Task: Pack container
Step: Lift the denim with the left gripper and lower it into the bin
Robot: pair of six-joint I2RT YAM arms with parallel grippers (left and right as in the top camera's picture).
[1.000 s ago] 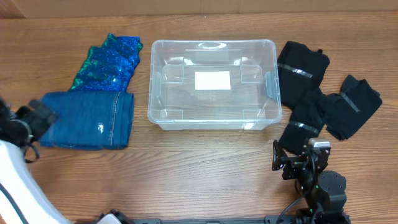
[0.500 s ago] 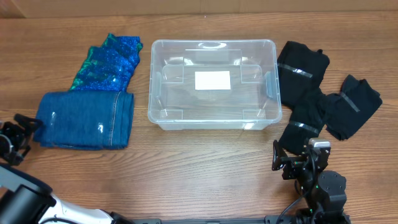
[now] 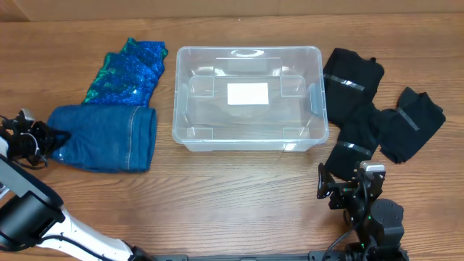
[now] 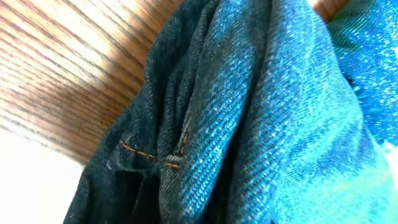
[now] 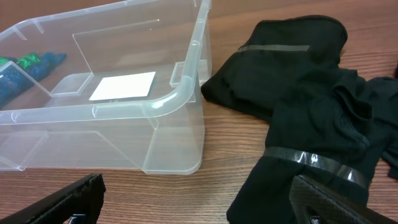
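Observation:
The container (image 3: pixel 246 49) is a clear rectangular bin standing open in the middle of the table, with nothing inside but the white label on its base; its near right corner (image 5: pixel 180 93) fills the left half of the right wrist view. Left of it lie folded blue jeans (image 3: pixel 109 138). My left gripper (image 3: pixel 45 138) is shut on their left edge, and denim (image 4: pixel 261 124) fills the left wrist view, hiding the fingers. My right gripper (image 3: pixel 341 187) stands open near the front edge, right of the bin, with nothing between its fingers (image 5: pixel 68 202).
A blue-green sequinned garment (image 3: pixel 127 72) lies behind the jeans, left of the bin. Black garments with grey bands (image 3: pixel 370 109) are piled right of the bin, and one (image 5: pixel 298 93) reaches close to my right gripper.
My left gripper moved in to the jeans' left edge and shut on it, bunching that edge. The right arm has not moved.

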